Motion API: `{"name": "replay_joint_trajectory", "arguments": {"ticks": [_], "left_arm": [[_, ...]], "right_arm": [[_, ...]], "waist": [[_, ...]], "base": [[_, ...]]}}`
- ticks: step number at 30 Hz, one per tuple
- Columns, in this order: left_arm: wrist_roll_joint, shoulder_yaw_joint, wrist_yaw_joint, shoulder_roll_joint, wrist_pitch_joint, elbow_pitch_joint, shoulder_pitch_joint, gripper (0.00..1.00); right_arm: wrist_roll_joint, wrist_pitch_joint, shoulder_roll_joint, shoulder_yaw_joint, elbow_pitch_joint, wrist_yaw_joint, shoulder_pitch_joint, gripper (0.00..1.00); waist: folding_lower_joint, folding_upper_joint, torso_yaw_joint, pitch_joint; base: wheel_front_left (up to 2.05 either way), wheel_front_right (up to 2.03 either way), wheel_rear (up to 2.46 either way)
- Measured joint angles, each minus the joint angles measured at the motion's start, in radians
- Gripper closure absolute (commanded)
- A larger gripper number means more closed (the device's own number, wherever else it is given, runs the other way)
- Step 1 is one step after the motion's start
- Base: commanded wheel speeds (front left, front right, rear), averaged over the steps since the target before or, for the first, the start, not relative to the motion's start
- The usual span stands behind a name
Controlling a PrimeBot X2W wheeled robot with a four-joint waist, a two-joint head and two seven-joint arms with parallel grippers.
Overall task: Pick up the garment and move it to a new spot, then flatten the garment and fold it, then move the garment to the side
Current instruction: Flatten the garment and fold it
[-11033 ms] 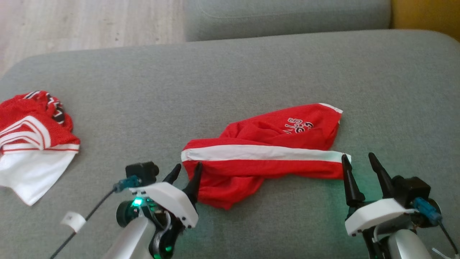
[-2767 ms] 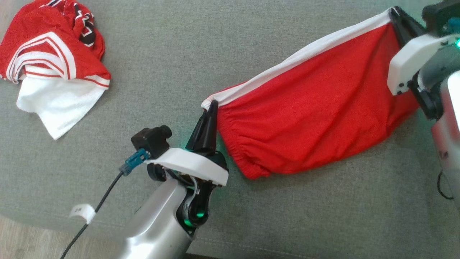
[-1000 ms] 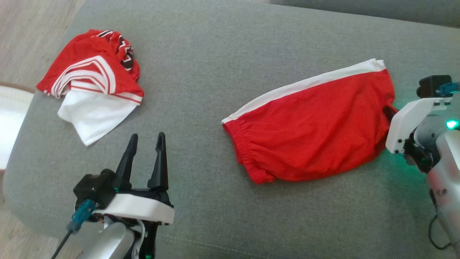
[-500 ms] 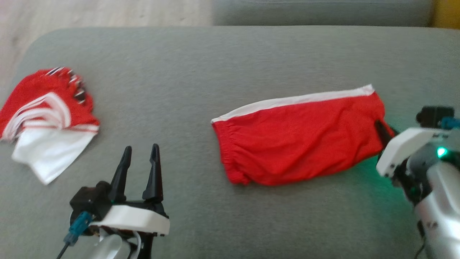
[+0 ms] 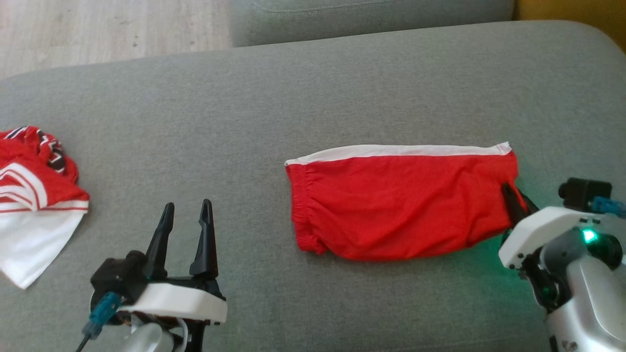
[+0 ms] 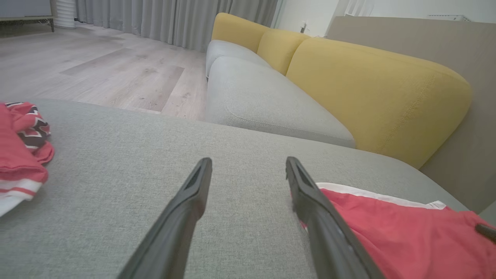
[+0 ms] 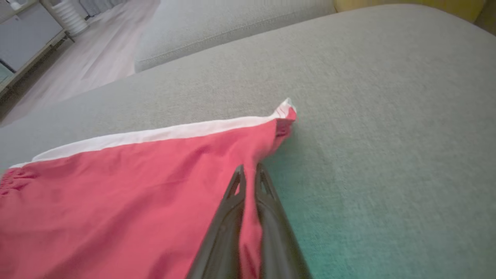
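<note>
The garment (image 5: 401, 205) is a pair of red shorts with a white stripe along the far edge, lying spread on the grey cushion (image 5: 313, 98). My right gripper (image 5: 506, 189) is shut on the garment's right edge. In the right wrist view the fingers (image 7: 232, 201) of the right gripper (image 7: 250, 167) pinch a fold of the red garment (image 7: 135, 182). My left gripper (image 5: 187, 210) stands open over bare cushion, well left of the waistband. In the left wrist view the left gripper (image 6: 248, 164) holds nothing, and the garment (image 6: 391, 232) lies to its right.
A crumpled red and white jersey (image 5: 34, 190) lies at the cushion's left end, also in the left wrist view as the jersey (image 6: 19, 155). A second grey cushion (image 5: 371, 17) and wooden floor (image 5: 98, 34) lie beyond. A yellow sofa back (image 6: 368, 81) rises behind.
The head camera has swung, so the whole picture has shifted. The right gripper keeps its grip on the garment's right edge. The left gripper stays open and apart from it.
</note>
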Motion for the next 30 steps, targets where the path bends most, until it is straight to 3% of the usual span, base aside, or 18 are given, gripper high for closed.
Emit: {"name": "replay_joint_trajectory", "arguments": {"ticks": [7, 15, 22, 30], "left_arm": [[0.000, 0.000, 0.000, 0.000, 0.000, 0.005, 0.000, 0.00], [0.000, 0.000, -0.002, -0.010, 0.000, 0.016, 0.000, 0.00], [0.000, 0.002, -0.018, -0.030, -0.008, 0.024, 0.000, 0.00], [0.000, 0.026, -0.023, -0.038, -0.008, 0.037, 0.000, 0.00]], "right_arm": [[-0.037, 0.028, 0.032, 0.030, -0.092, 0.000, -0.014, 1.00], [0.005, 0.109, 0.071, 0.244, -0.185, 0.000, -0.131, 1.00], [0.024, 0.149, 0.078, 0.425, -0.071, 0.000, -0.168, 1.00], [0.060, 0.114, 0.084, 0.518, 0.017, 0.000, -0.172, 1.00]], "waist": [[0.0000, 0.0000, 0.043, -0.004], [0.0000, 0.0000, 0.104, -0.015], [0.0000, 0.0000, 0.160, -0.006], [0.0000, 0.0000, 0.180, 0.005]], "base": [[0.00, 0.00, 0.00], [0.00, 0.00, 0.00], [0.00, 0.00, 0.00], [0.00, 0.00, 0.00]]}}
